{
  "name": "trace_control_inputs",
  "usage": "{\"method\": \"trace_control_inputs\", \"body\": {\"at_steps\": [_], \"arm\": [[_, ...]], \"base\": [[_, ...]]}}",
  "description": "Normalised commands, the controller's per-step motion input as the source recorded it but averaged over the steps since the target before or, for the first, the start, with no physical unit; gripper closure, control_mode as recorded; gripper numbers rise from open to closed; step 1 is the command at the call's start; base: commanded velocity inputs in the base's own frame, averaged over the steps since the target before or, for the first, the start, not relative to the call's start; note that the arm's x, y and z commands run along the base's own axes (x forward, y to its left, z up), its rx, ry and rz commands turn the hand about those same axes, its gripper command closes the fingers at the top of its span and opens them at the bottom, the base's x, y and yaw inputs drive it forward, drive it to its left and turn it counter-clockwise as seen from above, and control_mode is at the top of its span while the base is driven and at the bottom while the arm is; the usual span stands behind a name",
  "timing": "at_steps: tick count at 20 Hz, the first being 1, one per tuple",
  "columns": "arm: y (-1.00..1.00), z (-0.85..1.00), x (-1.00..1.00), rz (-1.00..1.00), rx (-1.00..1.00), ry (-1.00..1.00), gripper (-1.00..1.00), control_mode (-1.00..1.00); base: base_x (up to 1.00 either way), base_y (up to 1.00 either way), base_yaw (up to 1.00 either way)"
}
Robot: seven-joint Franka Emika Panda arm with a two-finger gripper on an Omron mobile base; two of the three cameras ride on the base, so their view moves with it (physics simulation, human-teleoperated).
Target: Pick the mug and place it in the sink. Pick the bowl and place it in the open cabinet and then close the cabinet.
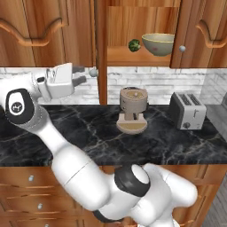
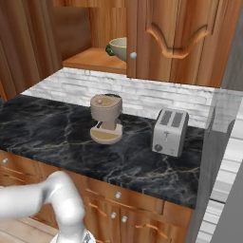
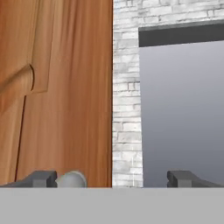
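Shelf (image 1: 119,60) bearing bowl (image 1: 158,44), broccoli (image 1: 134,45)

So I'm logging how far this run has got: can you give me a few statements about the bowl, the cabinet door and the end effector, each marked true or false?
1. The bowl sits on the shelf inside the cabinet. True.
2. The cabinet is fully closed. False: its door stands open, edge-on to the left base view.
3. The end effector is open, with the door's round knob near its fingertips. True.
4. The end effector holds the mug. False: nothing is between its fingers.
5. A small piece of broccoli lies beside the bowl on the shelf. True.
6. The toaster lies tipped over on the counter. False: it stands upright.
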Motion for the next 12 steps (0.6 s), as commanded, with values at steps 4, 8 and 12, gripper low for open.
{"method": "trace_control_inputs", "body": {"at_steps": [4,8,12], "arm": [[0.0,0.13,0.48,-0.1,0.09,0.0,-1.0,-1.0],[-0.01,0.16,0.5,0.0,0.09,0.0,-1.0,-1.0],[-0.18,0.09,-0.02,0.0,0.12,-0.04,-1.0,-1.0]], "base": [[0.0,0.0,0.0],[0.0,0.0,0.0],[0.0,0.0,0.0]]}}
